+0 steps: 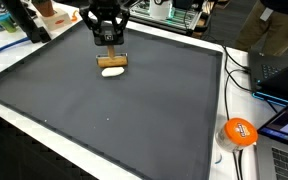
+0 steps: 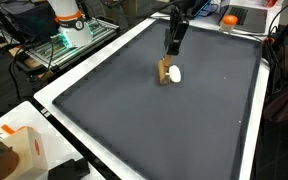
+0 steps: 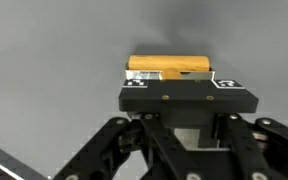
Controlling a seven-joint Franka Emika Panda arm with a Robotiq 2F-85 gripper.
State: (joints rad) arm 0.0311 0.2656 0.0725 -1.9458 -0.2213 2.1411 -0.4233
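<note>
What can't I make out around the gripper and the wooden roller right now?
- Gripper fingertips: wrist view, hidden by the gripper's own housing.
- Roller's near side: wrist view, covered by the housing.
- White oval object: too small to identify; absent from wrist view.

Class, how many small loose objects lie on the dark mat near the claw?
1: a white oval piece, right beside the wooden roller held in the claw in an exterior view. The arm might hide more.
</note>
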